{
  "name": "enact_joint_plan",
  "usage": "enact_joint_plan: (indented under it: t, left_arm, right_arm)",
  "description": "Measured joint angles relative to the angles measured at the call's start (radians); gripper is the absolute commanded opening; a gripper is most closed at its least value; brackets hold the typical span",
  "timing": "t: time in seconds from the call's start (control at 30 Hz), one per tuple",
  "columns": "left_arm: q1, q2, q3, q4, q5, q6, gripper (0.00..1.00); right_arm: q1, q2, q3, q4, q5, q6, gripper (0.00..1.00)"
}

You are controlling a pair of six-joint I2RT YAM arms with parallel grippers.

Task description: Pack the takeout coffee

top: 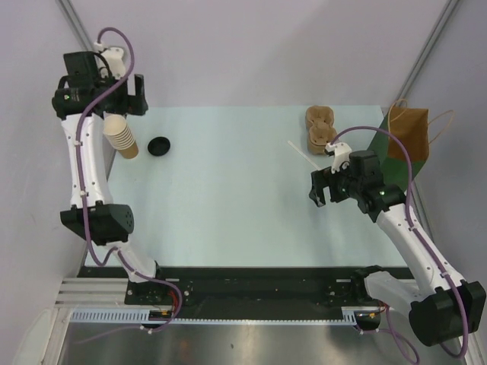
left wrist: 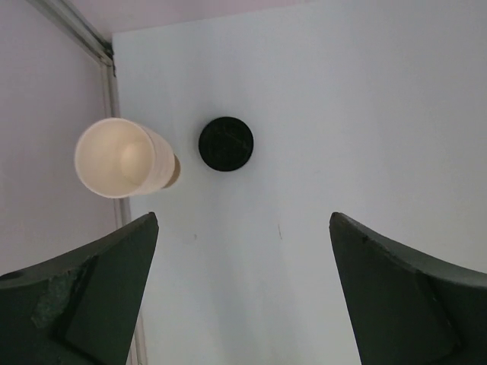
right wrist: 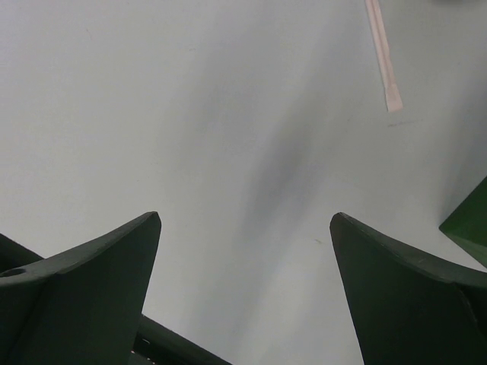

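No lidded brown coffee cup shows in any view. A loose round black lid (top: 159,145) lies flat on the table at the far left; it also shows in the left wrist view (left wrist: 226,144). A brown paper bag (top: 407,131) with string handles lies at the far right edge. My left gripper (top: 138,96) is open and empty, held high near the far left corner; in its wrist view (left wrist: 243,217) only bare table lies between the jaws. My right gripper (top: 315,190) is open and empty over the table's right half (right wrist: 245,215).
A stack of lidless pale paper cups (top: 122,137) stands left of the lid and shows in the left wrist view (left wrist: 122,157). Brown pulp cup carriers (top: 320,125) sit at the far right. A wrapped straw (top: 304,157) (right wrist: 383,57) lies near the bag.
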Motion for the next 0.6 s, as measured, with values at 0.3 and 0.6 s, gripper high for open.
enact_joint_plan:
  t: [0.3, 0.6]
  left_arm:
    - [0.100, 0.108, 0.059, 0.108, -0.040, 0.013, 1.00]
    - [0.127, 0.256, 0.062, 0.137, -0.075, 0.056, 0.82]
  right_arm:
    - [0.042, 0.020, -0.002, 0.034, 0.024, -0.002, 1.00]
    - [0.077, 0.024, -0.002, 0.032, 0.040, -0.014, 1.00]
